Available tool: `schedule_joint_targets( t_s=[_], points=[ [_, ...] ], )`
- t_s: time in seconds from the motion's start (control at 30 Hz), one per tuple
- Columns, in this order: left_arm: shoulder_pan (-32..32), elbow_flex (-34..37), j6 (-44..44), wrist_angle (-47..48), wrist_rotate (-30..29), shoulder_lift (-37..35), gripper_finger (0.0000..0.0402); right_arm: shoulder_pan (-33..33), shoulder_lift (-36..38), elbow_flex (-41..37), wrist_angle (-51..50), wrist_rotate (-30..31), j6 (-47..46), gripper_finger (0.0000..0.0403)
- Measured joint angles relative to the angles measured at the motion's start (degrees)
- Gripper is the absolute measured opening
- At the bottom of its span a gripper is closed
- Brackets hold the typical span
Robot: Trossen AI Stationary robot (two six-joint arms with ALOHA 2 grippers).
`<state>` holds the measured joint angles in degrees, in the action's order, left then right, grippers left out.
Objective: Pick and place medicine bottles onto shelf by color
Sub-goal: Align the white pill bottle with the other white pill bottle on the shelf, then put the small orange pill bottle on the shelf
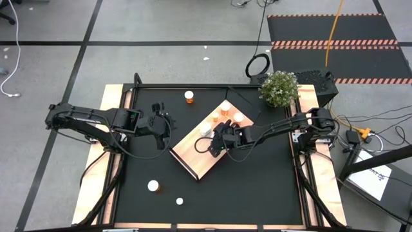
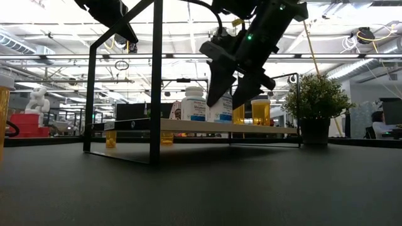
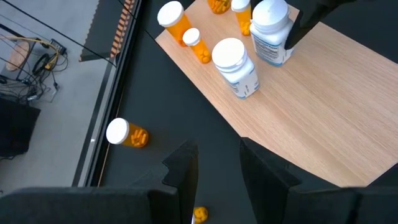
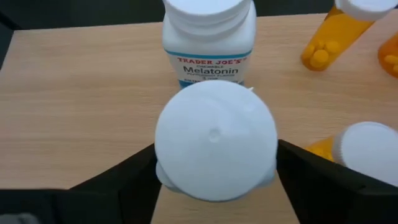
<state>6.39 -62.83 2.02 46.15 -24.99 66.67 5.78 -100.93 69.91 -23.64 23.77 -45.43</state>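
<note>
- My right gripper (image 1: 212, 143) is over the middle of the shelf (image 1: 193, 154), straddling an all-white bottle (image 4: 214, 140) — in its wrist view the white cap fills the gap between the two dark fingers (image 4: 118, 180), jaws spread wide with a sliver of space on each side, so I read it as not clamped.
- That bottle stands upright on the light-wood board; just beyond it is a second white bottle (image 4: 208, 43) with a blue-banded label, also upright.
- From the low view the right gripper (image 2: 229, 94) hangs just above the shelf with its fingers pointing down beside the white bottles (image 2: 193, 103).
- Orange bottles with white caps (image 1: 225, 109) cluster at the shelf's far end near the plant (image 1: 279, 87); three show in my right wrist view (image 4: 333, 34).
- My left gripper (image 1: 166, 126) waits over the black surface (image 1: 257, 187) just off the shelf's left edge, jaws narrow with a slim gap, holding nothing.
- Loose on the surface: one orange bottle (image 1: 189, 96) toward the far edge, a white-capped one (image 1: 154, 186) and a small white one (image 1: 179, 202) near the front.
- In the left wrist view an orange bottle (image 3: 126, 134) stands upright on the surface.
</note>
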Motion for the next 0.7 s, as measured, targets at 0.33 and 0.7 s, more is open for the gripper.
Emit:
schedule_joint_targets(
  t_s=[0.33,0.7],
  points=[
    [0.02,0.0,0.0,-0.04,1.17,0.02,0.012,-0.02,4.18,0.0,-0.21,0.15,1.44,0.032],
    [0.03,0.0,-1.02,0.02,1.18,0.02,0.012,2.89,14.39,0.0,-0.37,0.1,14.8,0.0319]
  ],
)
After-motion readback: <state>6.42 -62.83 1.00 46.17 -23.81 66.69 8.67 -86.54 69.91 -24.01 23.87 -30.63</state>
